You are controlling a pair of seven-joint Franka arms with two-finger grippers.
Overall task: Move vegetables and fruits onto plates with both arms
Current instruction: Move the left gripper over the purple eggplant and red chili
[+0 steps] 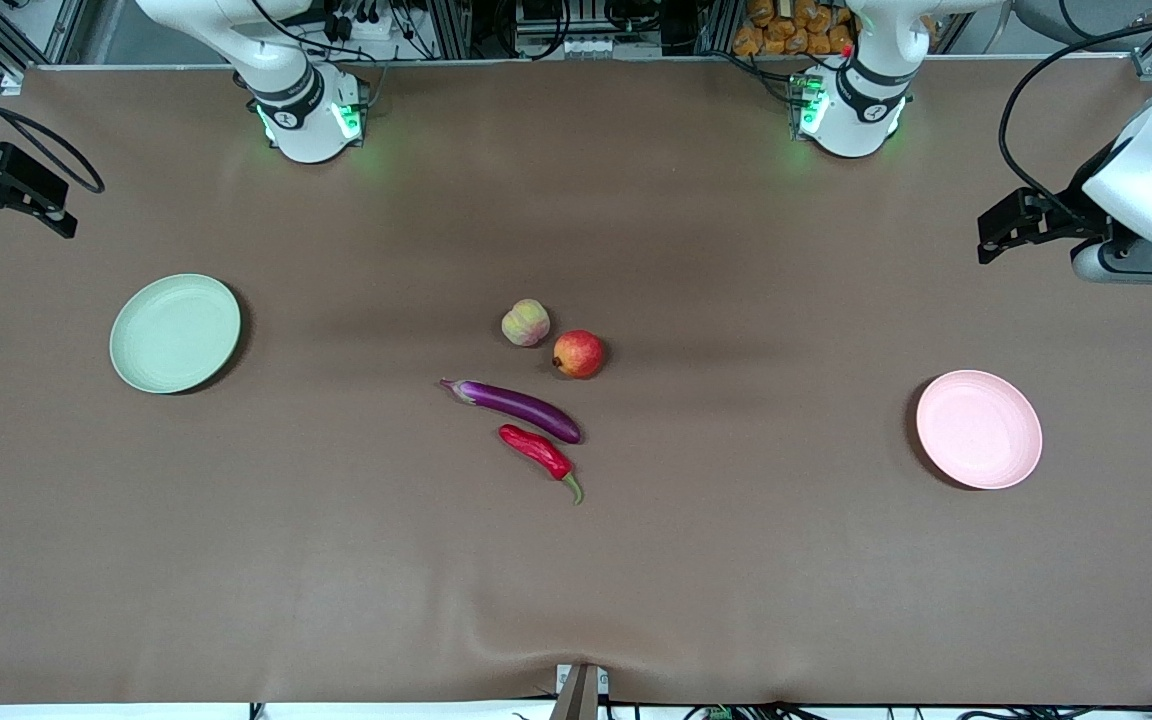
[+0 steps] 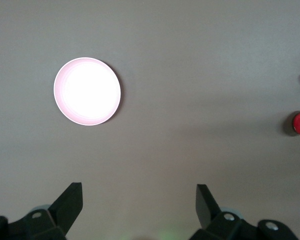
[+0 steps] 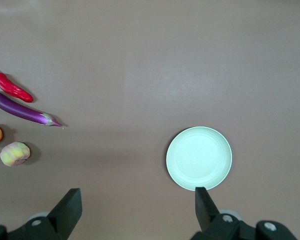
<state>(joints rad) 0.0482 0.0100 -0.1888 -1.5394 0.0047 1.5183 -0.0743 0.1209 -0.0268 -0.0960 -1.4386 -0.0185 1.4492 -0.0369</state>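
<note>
Chili pepper [image 1: 539, 452] lies nearest, mid-bench beside eggplant [image 1: 518, 407]; peach [image 1: 525, 323] and pomegranate [image 1: 578, 354] farther. Both plates bare. Left gripper [image 2: 139, 200] and right gripper [image 3: 138, 202] wait spread, empty, over the bench ends. Eggplant's probably slick, so pinch mid-body.

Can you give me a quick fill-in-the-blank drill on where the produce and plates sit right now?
1. The chili pepper lies nearer the front camera than the ____, right beside it.
2. The plate toward the left arm's end of the table is pale ____.
3. The pomegranate sits beside the ____.
4. Both plates, green and the other, hold ____.

Missing words: eggplant; pink; peach; nothing
</note>
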